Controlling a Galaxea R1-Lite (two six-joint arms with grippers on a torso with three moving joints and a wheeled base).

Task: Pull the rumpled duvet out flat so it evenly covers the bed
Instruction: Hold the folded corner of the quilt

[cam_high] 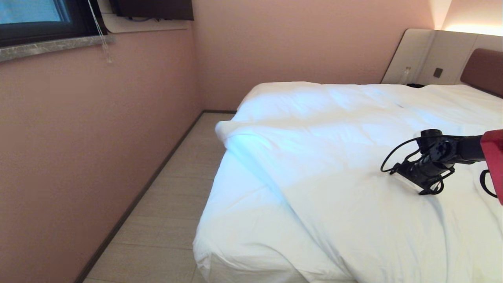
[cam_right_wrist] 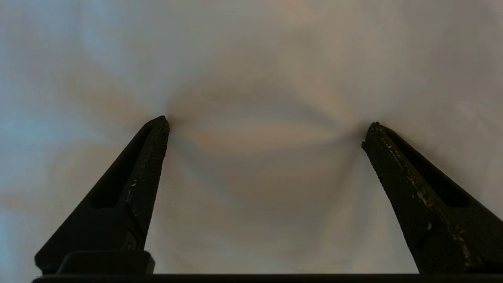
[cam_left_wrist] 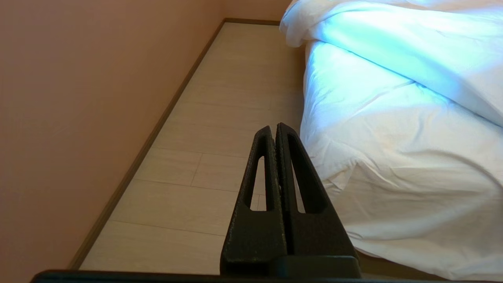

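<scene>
The white puffy duvet (cam_high: 322,157) lies across the bed (cam_high: 243,224), its near-left corner (cam_high: 226,131) folded back on a slant, so the sheeted mattress corner shows bare. My right gripper (cam_high: 426,184) reaches in from the right and rests on the duvet's middle. In the right wrist view it (cam_right_wrist: 265,125) is open wide, both fingertips (cam_right_wrist: 159,125) pressing dimples into the cloth, with nothing clamped between them. My left gripper (cam_left_wrist: 274,127) is shut and empty, hanging over the floor beside the bed's corner (cam_left_wrist: 393,165), below the duvet's folded edge (cam_left_wrist: 393,43).
A strip of pale floor (cam_high: 173,204) runs between the pink wall (cam_high: 78,157) and the bed. A window with a blind cord (cam_high: 103,39) is at the upper left. The brown headboard (cam_high: 483,70) and a bedside bottle (cam_high: 406,74) stand at the far right.
</scene>
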